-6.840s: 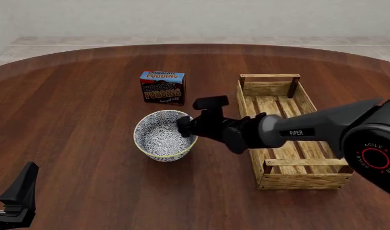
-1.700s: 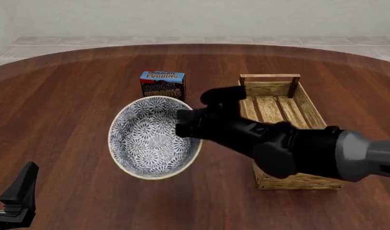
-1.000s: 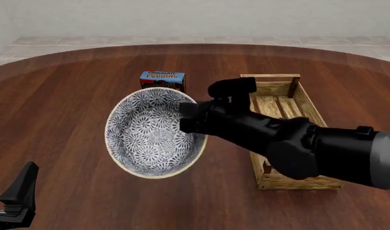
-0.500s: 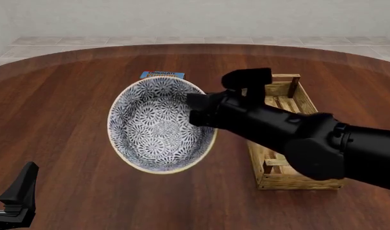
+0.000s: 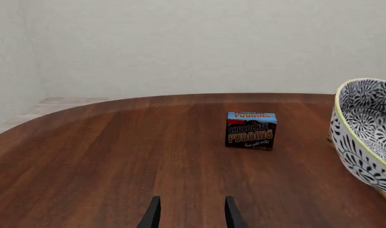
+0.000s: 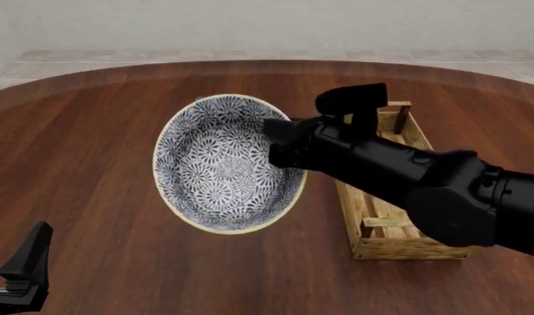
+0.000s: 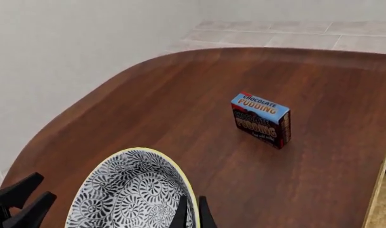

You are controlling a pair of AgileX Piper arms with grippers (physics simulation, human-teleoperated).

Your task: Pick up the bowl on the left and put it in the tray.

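The right claw is clamped on the rim of the round blue-floral ceramic bowl, held tilted in mid-frame, left of the light-wood slatted tray; a thin rim pinch could slip; the left claw stands apart, idle, lower left.

My front camera sits high behind the arms and looks down over the table. My left wrist camera sits low, facing the pudding box. My right wrist camera looks down on that box from above. Both wrist cameras share it.
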